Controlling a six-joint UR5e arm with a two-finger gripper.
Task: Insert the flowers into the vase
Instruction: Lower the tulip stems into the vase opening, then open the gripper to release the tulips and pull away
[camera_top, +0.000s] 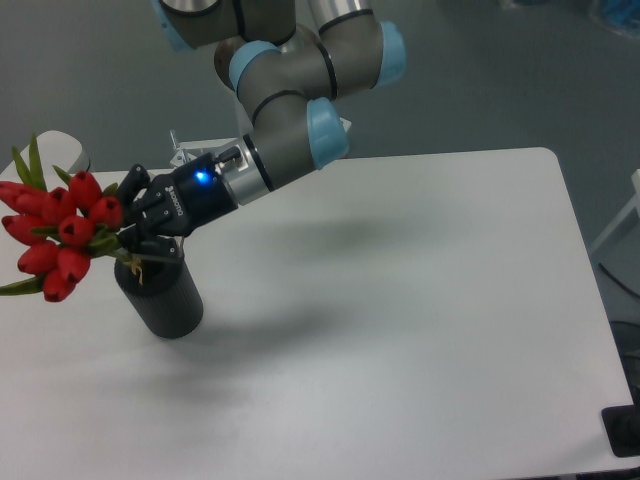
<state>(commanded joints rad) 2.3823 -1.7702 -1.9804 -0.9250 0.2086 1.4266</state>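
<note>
Jaws (128, 232) clamped on the flowers (58, 230) at the stems, bunch tilted hard, heads sticking out past the jaws and away from the arm. Stem ends poke out just below the jaws, right at the vase (160, 295) mouth, can't tell if they are inside yet. Risk: at this slant the stems catch the rim or tip the vase when pushed down; let go now and the top-heavy bunch likely flops out. Flowers: red tulip buds, green leaves, pale stems. Vase: dark ribbed cylinder, upright on the white bench (400, 320).
</note>
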